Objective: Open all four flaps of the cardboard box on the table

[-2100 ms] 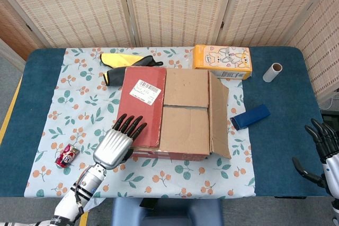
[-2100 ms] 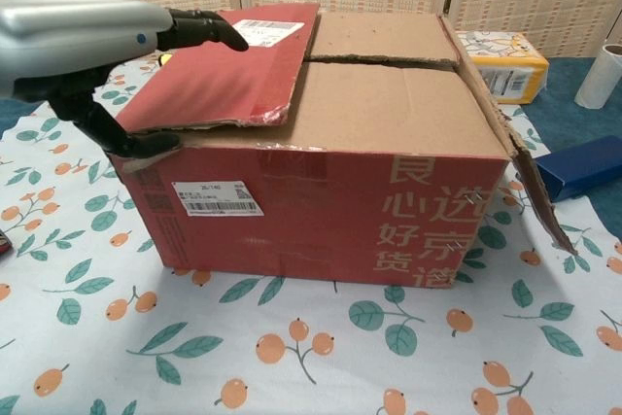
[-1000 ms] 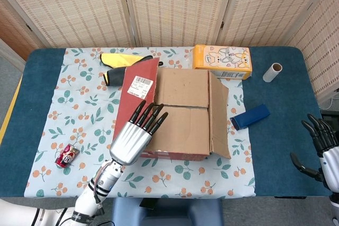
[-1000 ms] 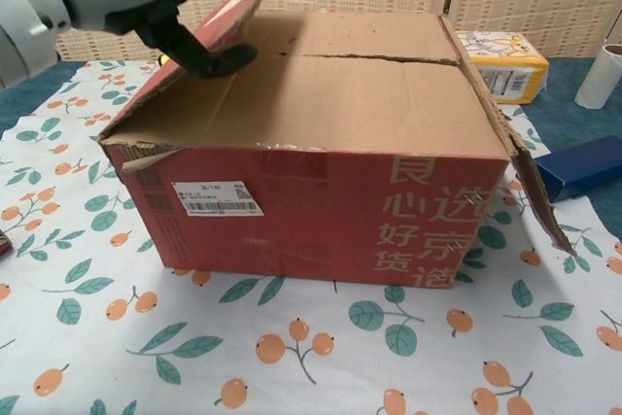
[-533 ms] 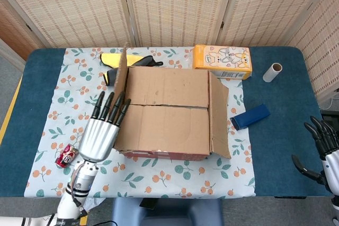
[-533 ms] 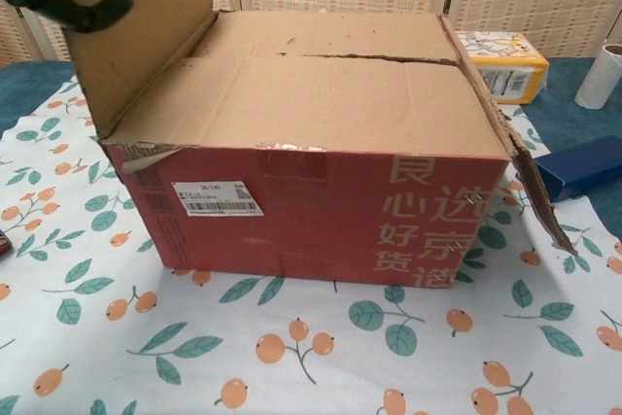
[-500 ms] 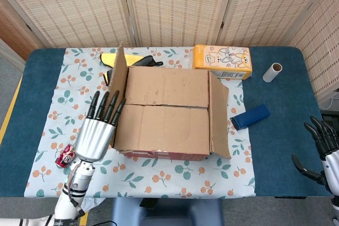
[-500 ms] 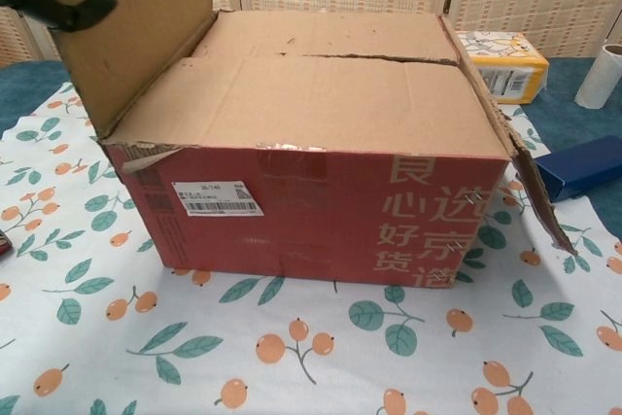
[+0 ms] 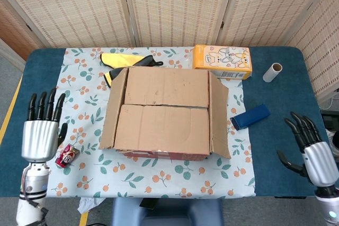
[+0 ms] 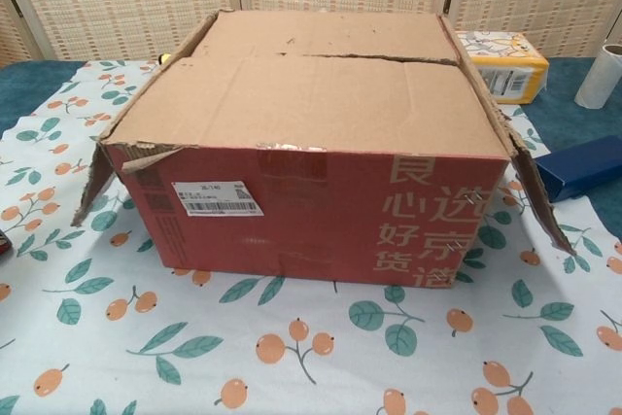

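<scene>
Now the cardboard box point(image 9: 164, 115) sits in the middle of the table point(image 9: 280, 78), on a thin cloth point(image 9: 79, 93) printed with leaves and little orange fruits. The box is brown, rough cardboard on top and red on its front side, with a white sticker point(image 10: 216, 198) and pale printed signs on that front. Its left flap point(image 9: 113, 108) hangs down and out at 9 o'clock, and its right flap point(image 9: 219, 115) hangs down and out at 3 o'clock. The two inner flaps lie flat across the top and meet in a torn, wavy seam point(image 9: 164, 106) through the middle.

The left hand point(image 9: 39, 133) is shiny silver with black fingers. It floats at 9 o'clock from the box, well apart from it, fingers straight and a little spread, holding nothing. The right hand point(image 9: 310, 152) floats at 4 o'clock near the table edge, fingers spread wide, holding nothing.

A small squashed red can point(image 9: 67, 155) lies at 8 o'clock, just beside the left hand. A yellow and black thing point(image 9: 124, 63) of soft stuff touches the box's far left corner at 11 o'clock. An orange carton point(image 9: 222, 61) with a cartoon animal stands at 1 o'clock. A white paper tube point(image 9: 273, 71) stands upright at 2 o'clock. A flat blue block point(image 9: 250, 116) lies at 3 o'clock, just beside the right flap.

Bare blue tabletop shows along both the left and right ends.
</scene>
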